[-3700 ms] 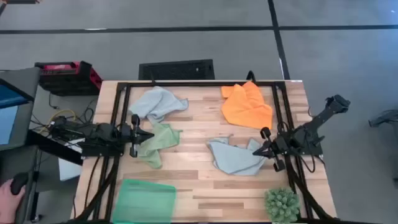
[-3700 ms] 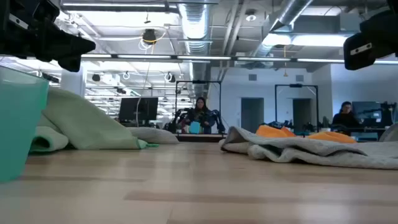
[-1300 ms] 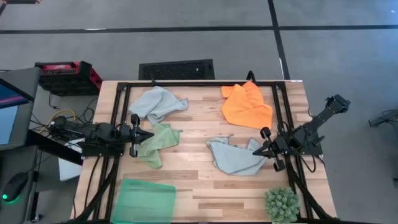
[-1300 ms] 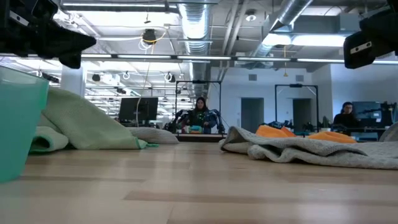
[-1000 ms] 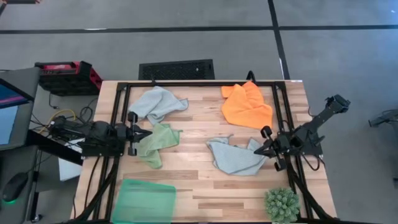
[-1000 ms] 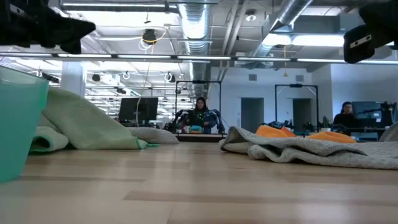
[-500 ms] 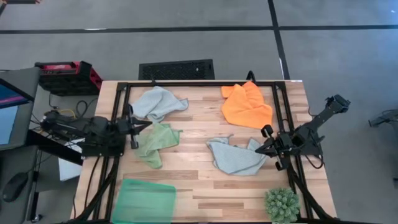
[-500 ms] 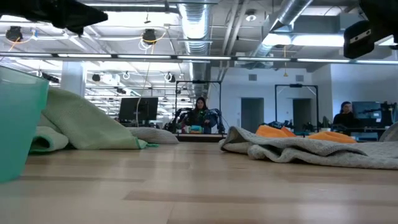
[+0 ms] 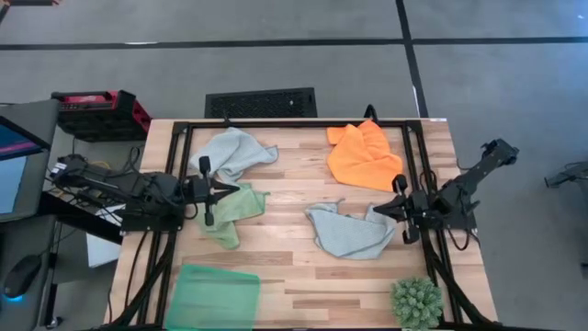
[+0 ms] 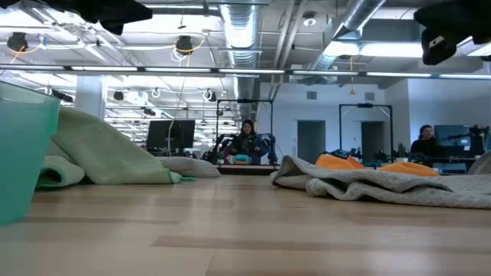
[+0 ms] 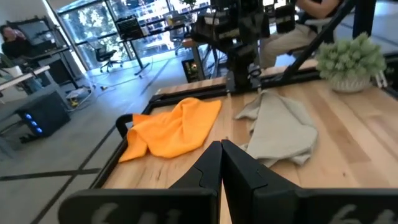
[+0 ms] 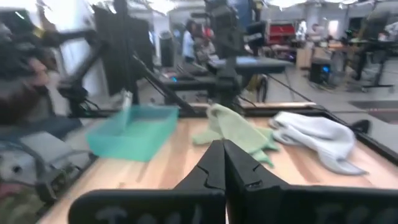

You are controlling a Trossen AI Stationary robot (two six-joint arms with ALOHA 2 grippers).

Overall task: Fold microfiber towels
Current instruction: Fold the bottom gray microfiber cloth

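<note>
- While both arms are raised above the wooden table (image 9: 303,276), none of the four towels is held.
- The left gripper (image 9: 223,189) is seen closed, its two fingers pressed together to a point, and it hangs over the far edge of the light green towel (image 9: 230,210) at the table's left side.
- The right gripper (image 9: 377,210) is likewise closed with nothing between its fingers, and it is poised above the right edge of a pale grey-blue towel (image 9: 347,232) that lies crumpled right of the table's middle.
- A second grey-blue towel (image 9: 231,153) is found bunched at the far left of the table, just beyond the green one and touching it.
- The bright orange towel (image 9: 366,156) is spread loosely at the far right, well apart from the green towel and near the grey-blue one below it.
- A translucent green tray (image 9: 213,296) is set at the near left edge of the table, and a small spiky plant (image 9: 416,302) at the near right corner.
- From the low view, people (image 10: 247,138) are seen seated at desks in the room beyond the table.
</note>
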